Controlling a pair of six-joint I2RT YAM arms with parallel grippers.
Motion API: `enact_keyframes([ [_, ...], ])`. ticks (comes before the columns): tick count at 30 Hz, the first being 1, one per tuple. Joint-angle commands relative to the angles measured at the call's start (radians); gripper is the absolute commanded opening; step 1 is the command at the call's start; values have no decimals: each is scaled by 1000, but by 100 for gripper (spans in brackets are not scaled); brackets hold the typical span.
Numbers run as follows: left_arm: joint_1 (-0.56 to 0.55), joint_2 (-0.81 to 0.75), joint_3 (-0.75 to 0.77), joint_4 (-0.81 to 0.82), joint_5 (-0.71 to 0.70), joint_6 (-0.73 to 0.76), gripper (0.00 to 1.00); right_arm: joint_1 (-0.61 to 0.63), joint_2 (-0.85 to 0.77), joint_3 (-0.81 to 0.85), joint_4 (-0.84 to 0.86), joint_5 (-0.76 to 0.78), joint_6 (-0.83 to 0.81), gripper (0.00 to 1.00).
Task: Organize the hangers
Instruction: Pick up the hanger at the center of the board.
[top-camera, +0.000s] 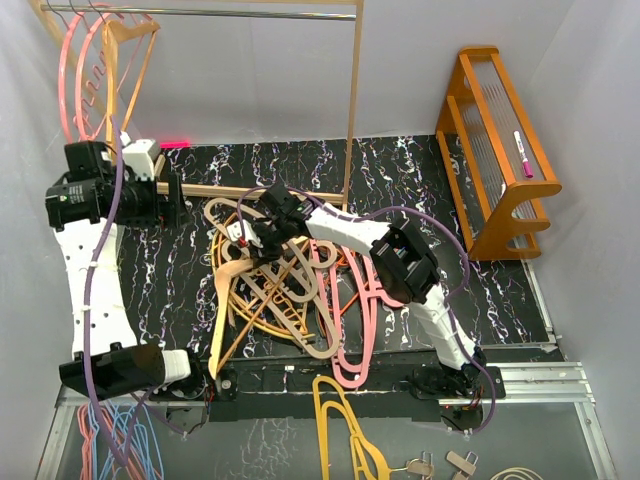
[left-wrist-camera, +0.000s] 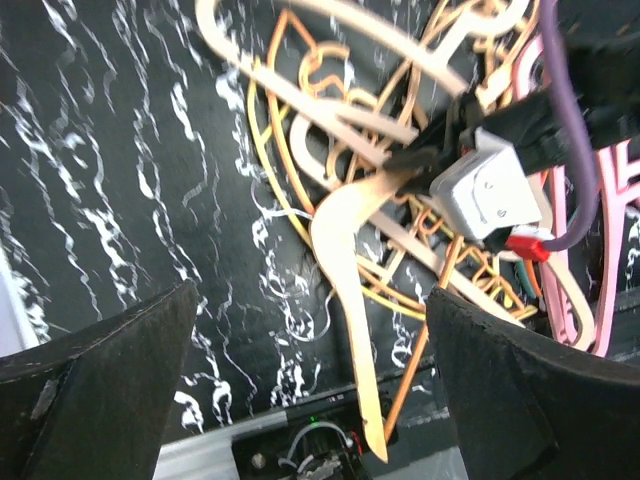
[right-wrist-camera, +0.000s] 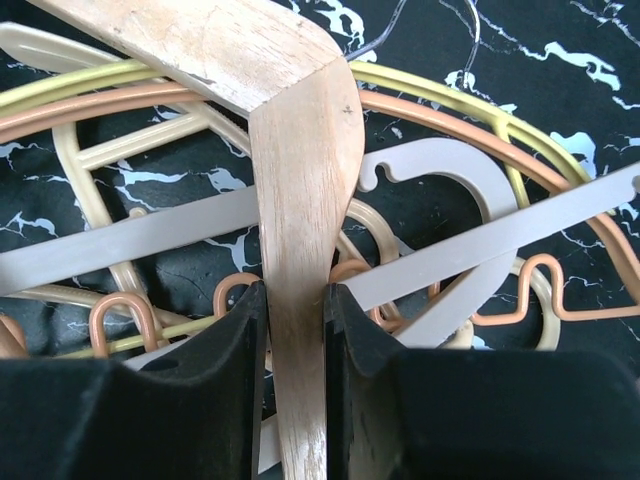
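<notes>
Black marbled matting (top-camera: 170, 280) at mid-frame bears the tangled plastic hangers (top-camera: 290, 290), where our right gripper (right-wrist-camera: 297, 300) clamps a pale wooden hanger (right-wrist-camera: 300, 200) by its arm, our left gripper (left-wrist-camera: 312, 293) gaping apart, so next we should lift it clear.

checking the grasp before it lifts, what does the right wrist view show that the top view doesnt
Only the right wrist view: the right gripper close up, closed on both sides of the wooden hanger. Only the top view: the rail with pink hangers hung on it, and the left arm. Both: the tangled pile on the black mat.
</notes>
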Motion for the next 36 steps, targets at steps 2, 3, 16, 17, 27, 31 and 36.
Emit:
enact_keyframes([
  [2,8,22,213,-127,48,5,97,4,-205,-147,189,-67,71,8],
  [3,8,30,219,-137,30,1,97,1,-250,-215,275,-71,113,8],
  [16,75,48,-103,-266,230,277,97,-106,-538,-783,1129,213,526,8],
  [17,69,55,-110,-267,229,279,97,-106,-532,-789,1157,252,535,8],
  [27,-42,154,-211,-262,221,300,97,-87,-435,-754,1318,454,585,8],
  [31,-40,199,-189,-259,207,332,97,-84,-424,-747,1327,451,587,8],
  [36,-23,248,-140,-258,170,361,94,-84,-436,-771,1330,476,556,8],
])
